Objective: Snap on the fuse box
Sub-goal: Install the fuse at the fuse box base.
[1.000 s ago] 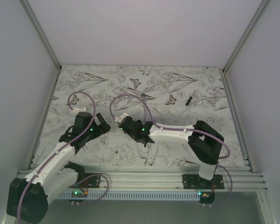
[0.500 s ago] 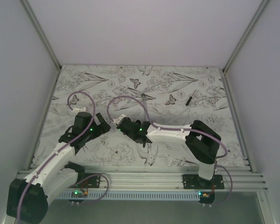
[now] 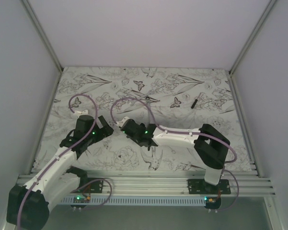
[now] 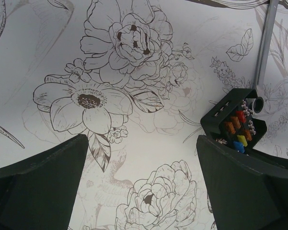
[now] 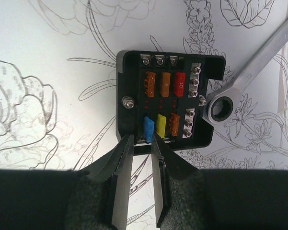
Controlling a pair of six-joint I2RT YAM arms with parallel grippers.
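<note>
The fuse box point(image 5: 167, 100) is a small black open box with orange, red, blue and yellow fuses, lying flat on the flowered table cover. My right gripper point(image 5: 142, 142) stands over its near rim by the blue fuse, jaws a narrow gap apart with nothing between them. In the left wrist view the fuse box point(image 4: 235, 124) lies just beyond my right finger. My left gripper point(image 4: 141, 143) is wide open and empty, to the left of the box. In the top view both grippers, left point(image 3: 104, 127) and right point(image 3: 122, 123), meet at centre left and hide the box.
A silver wrench point(image 5: 249, 76) lies with its ring end touching the box's right side, its shaft running away; it also shows in the left wrist view point(image 4: 265, 45). A thin black stick point(image 3: 194, 102) lies far back right. White walls enclose the table.
My right gripper has barely moved. The left arm has barely moved.
</note>
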